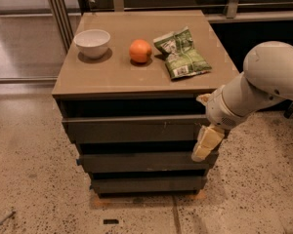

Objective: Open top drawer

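The top drawer [132, 129] is the widest dark grey flat front, just under the brown cabinet top [112, 77], with small pale scuffs right of its middle. It juts out slightly past the dark gap above it. My gripper [206, 143] with cream-coloured fingers hangs in front of the drawer's right end, reaching down over the gap to the second drawer [136, 161]. My white arm [256, 89] comes in from the right.
On the cabinet top stand a white bowl [92, 42], an orange [140, 50] and a green snack bag [181, 57]. A third, narrower drawer [146, 183] sits at the bottom. Speckled floor lies around the cabinet. A metal frame [58, 13] stands behind left.
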`<move>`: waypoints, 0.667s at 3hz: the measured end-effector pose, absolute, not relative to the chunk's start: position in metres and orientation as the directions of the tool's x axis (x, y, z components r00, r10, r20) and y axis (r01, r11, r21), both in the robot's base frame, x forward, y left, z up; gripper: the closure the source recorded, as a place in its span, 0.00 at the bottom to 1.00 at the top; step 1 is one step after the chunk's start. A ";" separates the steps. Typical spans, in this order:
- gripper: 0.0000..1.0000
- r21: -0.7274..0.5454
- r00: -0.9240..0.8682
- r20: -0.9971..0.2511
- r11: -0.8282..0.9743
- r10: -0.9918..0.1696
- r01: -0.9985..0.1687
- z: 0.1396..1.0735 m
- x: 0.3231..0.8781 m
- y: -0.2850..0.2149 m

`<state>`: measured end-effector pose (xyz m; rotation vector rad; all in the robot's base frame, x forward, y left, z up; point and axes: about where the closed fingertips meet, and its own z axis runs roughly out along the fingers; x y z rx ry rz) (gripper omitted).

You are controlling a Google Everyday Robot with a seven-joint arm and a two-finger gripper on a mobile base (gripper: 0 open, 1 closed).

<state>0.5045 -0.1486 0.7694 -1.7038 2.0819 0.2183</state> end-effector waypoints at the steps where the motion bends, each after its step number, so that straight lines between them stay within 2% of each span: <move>1: 0.00 -0.153 -0.143 -0.426 0.228 -0.893 -0.962 0.769 0.504 -0.148; 2: 0.00 -0.205 -0.113 -0.408 0.212 -0.906 -0.955 0.761 0.506 -0.152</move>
